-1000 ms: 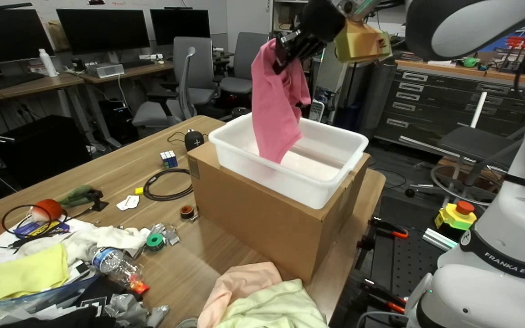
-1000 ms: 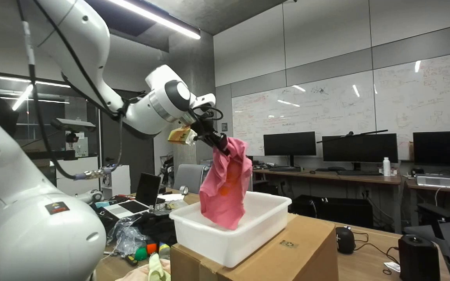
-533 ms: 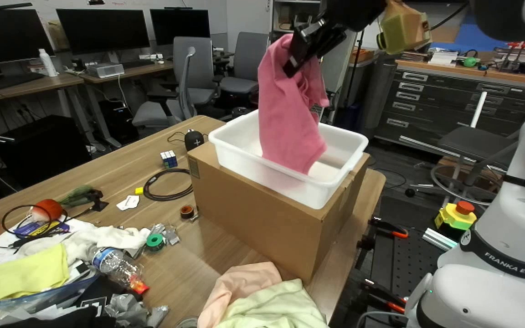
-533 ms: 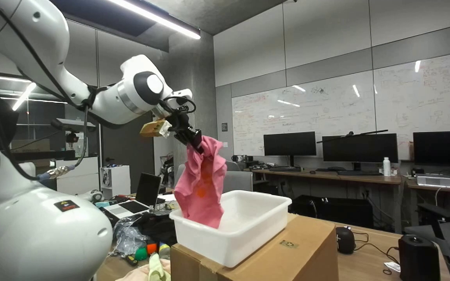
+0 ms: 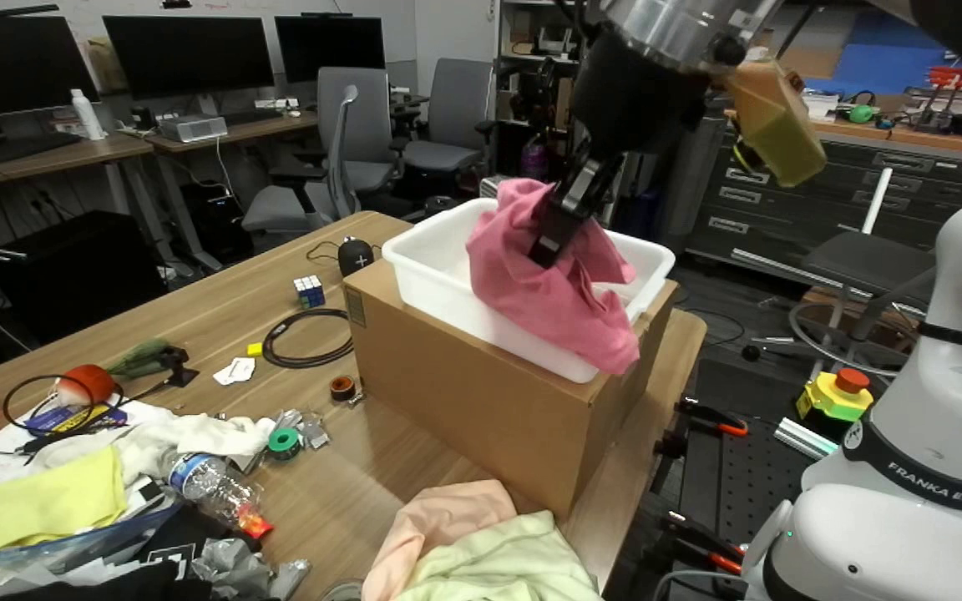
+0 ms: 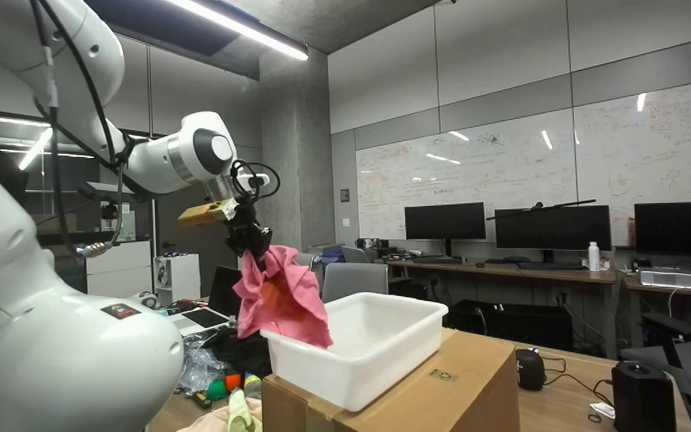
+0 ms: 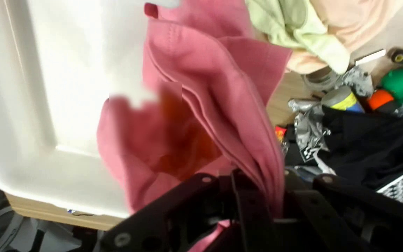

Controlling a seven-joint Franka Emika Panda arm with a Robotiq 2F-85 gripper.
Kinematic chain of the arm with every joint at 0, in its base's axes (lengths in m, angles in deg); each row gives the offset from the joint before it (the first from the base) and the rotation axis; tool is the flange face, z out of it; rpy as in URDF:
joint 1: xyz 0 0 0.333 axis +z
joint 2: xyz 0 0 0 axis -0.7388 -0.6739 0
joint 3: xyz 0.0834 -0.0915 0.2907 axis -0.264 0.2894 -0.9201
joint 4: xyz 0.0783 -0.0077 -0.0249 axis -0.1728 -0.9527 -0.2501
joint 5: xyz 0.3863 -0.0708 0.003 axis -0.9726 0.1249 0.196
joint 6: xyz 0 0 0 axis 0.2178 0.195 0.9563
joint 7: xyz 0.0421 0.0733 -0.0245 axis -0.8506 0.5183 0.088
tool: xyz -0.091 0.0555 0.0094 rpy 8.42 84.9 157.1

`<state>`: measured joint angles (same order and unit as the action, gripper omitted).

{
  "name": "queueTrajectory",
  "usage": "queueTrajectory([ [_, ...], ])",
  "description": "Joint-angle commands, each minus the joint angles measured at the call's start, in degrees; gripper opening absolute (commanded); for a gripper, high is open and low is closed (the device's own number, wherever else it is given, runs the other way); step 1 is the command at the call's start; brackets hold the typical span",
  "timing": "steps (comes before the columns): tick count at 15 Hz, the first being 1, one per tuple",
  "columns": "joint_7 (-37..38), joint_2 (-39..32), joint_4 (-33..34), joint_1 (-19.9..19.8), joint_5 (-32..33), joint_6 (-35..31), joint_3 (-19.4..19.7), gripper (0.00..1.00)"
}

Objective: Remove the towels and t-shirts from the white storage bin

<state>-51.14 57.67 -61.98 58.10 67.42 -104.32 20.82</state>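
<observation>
There is one tool [image 5: 549, 244], one pink cloth [image 5: 552, 305], one white bin [image 6: 396, 363] and one cardboard box [image 5: 464, 392]. By the robot-side edge of the bench [image 5: 364, 467] lie one peach cloth [image 5: 431, 522] and one pale green cloth [image 5: 506, 563]. The bench also bears one clear bottle [image 5: 210, 488] and, toward its opposite edge, one puzzle cube [image 5: 310, 292]. Both exterior views show three dark monitors [image 5: 189, 54].

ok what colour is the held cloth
The cloth is pink with some orange, clearest in the wrist view.
</observation>
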Motion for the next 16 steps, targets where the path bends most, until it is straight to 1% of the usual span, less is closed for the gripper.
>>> queueTrajectory([
  [1, -4.0, -9.5, 8.4, 1.6, -0.3, 7.1, -2.5, 0.04],
  [6, -10.3, -18.7, 16.5, 4.9, 0.9, 16.0, -4.7, 0.04],
  [10, -15.8, -25.3, 22.2, 8.0, 2.2, 21.3, -6.2, 0.04],
  [13, -19.9, -29.6, 26.0, 10.5, 4.0, 24.1, -7.5, 0.04],
  [15, -22.4, -32.1, 28.4, 12.0, 5.6, 24.3, -8.2, 0.04],
  [16, -21.9, -33.0, 29.2, 12.5, 6.9, 22.7, -8.5, 0.04],
])
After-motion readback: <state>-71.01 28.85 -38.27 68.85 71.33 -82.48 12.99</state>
